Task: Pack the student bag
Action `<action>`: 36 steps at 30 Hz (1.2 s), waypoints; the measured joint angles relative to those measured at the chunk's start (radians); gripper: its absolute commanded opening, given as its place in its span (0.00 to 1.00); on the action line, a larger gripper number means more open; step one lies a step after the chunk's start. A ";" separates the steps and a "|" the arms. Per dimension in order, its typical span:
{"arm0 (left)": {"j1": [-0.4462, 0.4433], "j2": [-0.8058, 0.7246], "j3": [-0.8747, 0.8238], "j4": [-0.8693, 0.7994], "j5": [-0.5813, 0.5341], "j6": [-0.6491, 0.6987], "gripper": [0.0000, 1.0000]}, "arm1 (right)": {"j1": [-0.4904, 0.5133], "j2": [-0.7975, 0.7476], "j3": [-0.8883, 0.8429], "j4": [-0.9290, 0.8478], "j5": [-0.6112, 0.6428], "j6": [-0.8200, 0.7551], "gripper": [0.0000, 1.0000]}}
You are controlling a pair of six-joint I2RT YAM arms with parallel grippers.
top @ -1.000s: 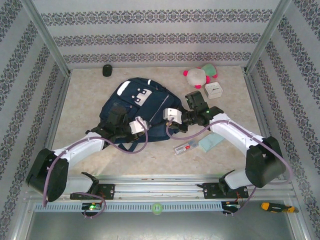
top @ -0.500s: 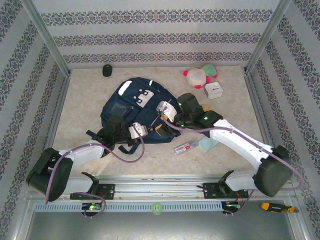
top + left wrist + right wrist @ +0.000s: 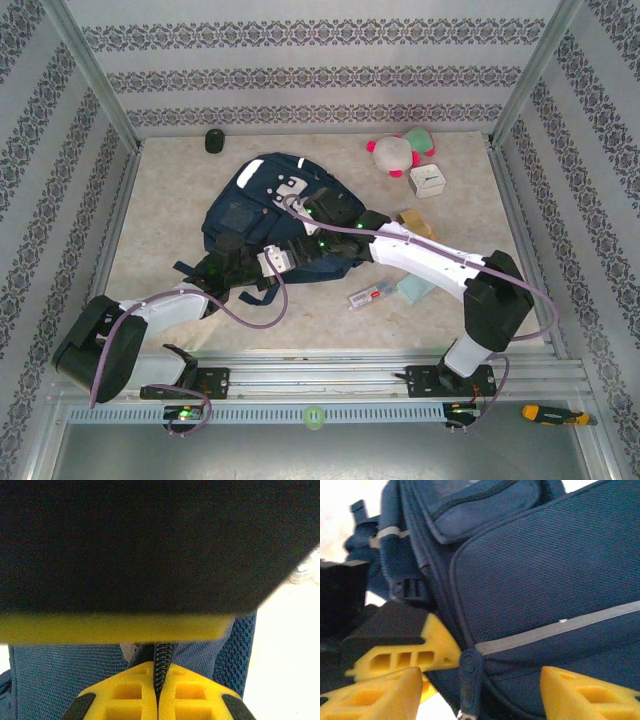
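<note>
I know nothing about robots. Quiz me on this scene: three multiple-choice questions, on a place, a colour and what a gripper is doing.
1. Where is the plush toy? A) far side, by the white box B) near left corner C) beside the arm bases
2. Colour of the left gripper's fingers? A) red B) yellow C) green
3. The left gripper is: A) wide open B) shut on a zipper edge of the student bag C) holding a pen
Answers: A, it lies beside the box; B, plainly yellow; B, its fingers pinch the zipper edge.
</note>
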 measured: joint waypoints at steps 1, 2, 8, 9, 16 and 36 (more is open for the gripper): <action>0.000 0.000 0.000 0.000 -0.002 0.000 0.00 | 0.008 0.010 0.009 -0.007 0.032 0.012 0.49; -0.001 0.000 0.000 0.001 -0.004 0.000 0.00 | 0.014 0.017 0.013 -0.011 0.061 0.023 0.43; -0.008 0.000 0.000 0.006 -0.015 0.000 0.00 | 0.030 0.033 0.027 -0.036 0.182 0.068 0.19; -0.008 0.000 0.000 0.006 -0.017 0.000 0.00 | 0.030 0.032 0.027 -0.032 0.188 0.072 0.15; -0.014 0.000 0.000 0.006 -0.061 0.000 0.00 | 0.036 -0.005 -0.002 0.016 0.185 0.119 0.00; -0.018 -0.104 0.002 -0.110 -0.137 0.006 0.24 | -0.345 -0.328 -0.534 0.480 -0.044 0.240 0.00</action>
